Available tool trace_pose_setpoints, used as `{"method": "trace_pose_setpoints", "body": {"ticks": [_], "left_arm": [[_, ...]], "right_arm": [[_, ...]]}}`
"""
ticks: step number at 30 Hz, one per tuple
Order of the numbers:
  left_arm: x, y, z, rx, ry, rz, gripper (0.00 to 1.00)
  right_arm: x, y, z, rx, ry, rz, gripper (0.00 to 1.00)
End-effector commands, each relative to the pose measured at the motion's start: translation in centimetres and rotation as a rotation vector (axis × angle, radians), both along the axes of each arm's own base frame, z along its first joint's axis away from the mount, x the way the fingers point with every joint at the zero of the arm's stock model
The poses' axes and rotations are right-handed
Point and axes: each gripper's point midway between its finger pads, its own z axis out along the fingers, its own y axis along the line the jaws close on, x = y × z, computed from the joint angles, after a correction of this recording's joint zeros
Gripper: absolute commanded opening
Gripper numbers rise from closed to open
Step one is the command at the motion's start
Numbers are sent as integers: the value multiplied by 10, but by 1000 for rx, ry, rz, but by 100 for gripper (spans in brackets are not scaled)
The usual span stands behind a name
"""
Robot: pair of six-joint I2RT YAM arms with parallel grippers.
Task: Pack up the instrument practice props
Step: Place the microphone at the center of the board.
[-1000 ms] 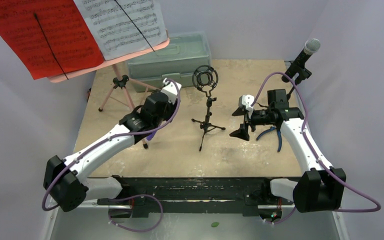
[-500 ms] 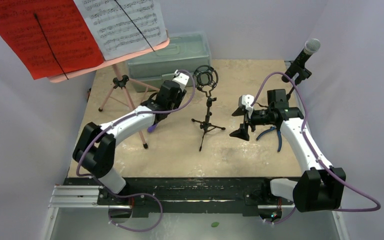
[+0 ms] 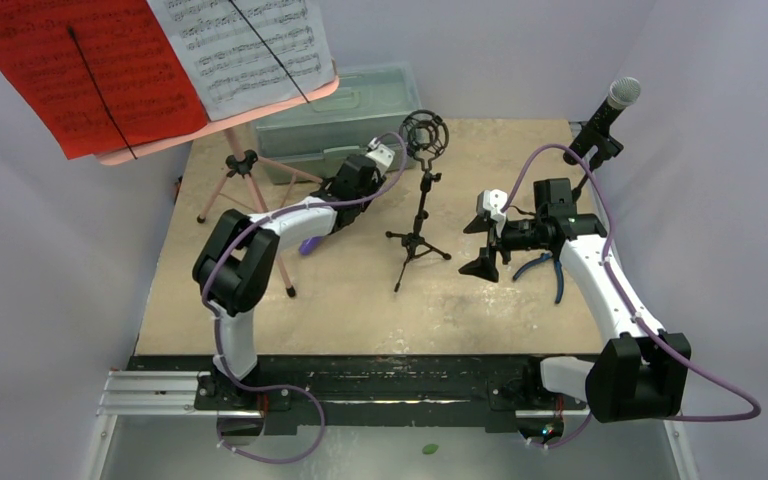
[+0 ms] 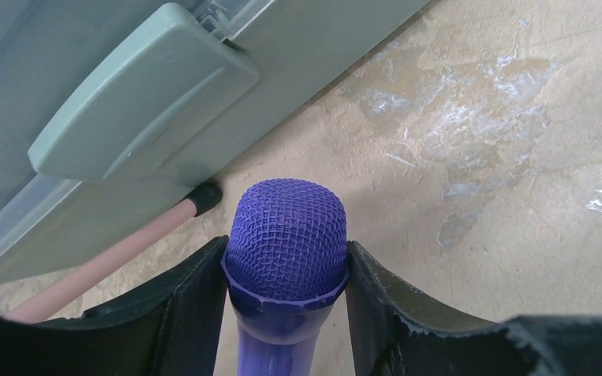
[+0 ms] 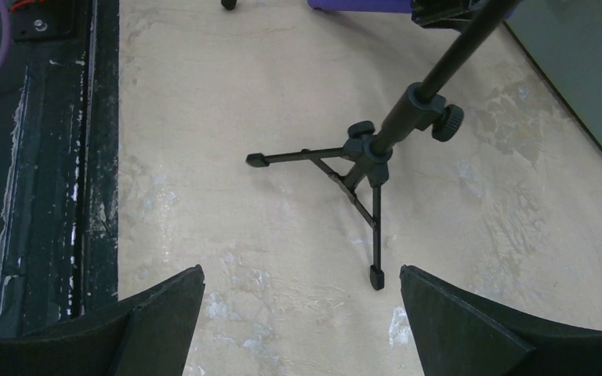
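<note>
L arm has swung in over the last sec. The elbow has folded up and the wrist, already near the grey-green case, has dropped to just in front of it. L hand (image 4: 286, 245) is part-closed and clamped on the purple mic (image 4: 286, 223), fingers (image 4: 180, 305) either side of the collar below the mesh head. The head points at the case's front wall. A foot of the pink tripod (image 4: 110, 262) lies just ahead, at or against the case; can't tell which.

The black shock-mount stand (image 3: 418, 200) also looks shifted. Its ring sits further back and right than a sec ago, prob. nudged by the L wrist or cable, though the top view is too coarse to be sure. Its feet are on the surface.

R hand (image 5: 299, 274) is unchanged: jaws wide, holding nothing, hovering near the stand's feet w/ the blue-handled pliers (image 3: 552, 272) beside it.

For the task, the first prop has reached the case. But the lid looks shut w/ the latch (image 4: 141, 86) down, so as I read it the mic can't go in till the case is opened, likely the R arm's job. The rest is unpacked. The tripod w/ tray (image 3: 260, 112), red page (image 3: 80, 70) and white page (image 3: 245, 45) stands far left. The silver-headed mic (image 3: 615, 100) is in its mount at the far-right edge.
</note>
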Motion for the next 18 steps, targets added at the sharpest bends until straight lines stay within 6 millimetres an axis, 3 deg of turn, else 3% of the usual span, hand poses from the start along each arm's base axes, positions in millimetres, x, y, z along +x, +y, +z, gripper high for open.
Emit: {"method": "trace_pose_setpoints", "body": {"ticks": [1, 6, 10, 14, 18], "left_arm": [[16, -3, 12, 15, -66, -2, 14], [11, 6, 8, 18, -83, 39, 17], [1, 12, 2, -26, -76, 73, 29], [-9, 20, -8, -38, -64, 89, 31], [-5, 25, -5, -35, -78, 106, 32]], "right_arm": [[4, 1, 10, 9, -27, 14, 99], [4, 1, 10, 9, -26, 14, 99], [3, 2, 10, 14, -24, 18, 99], [3, 4, 10, 26, -9, 24, 99], [3, 3, 9, 25, -5, 23, 99]]}}
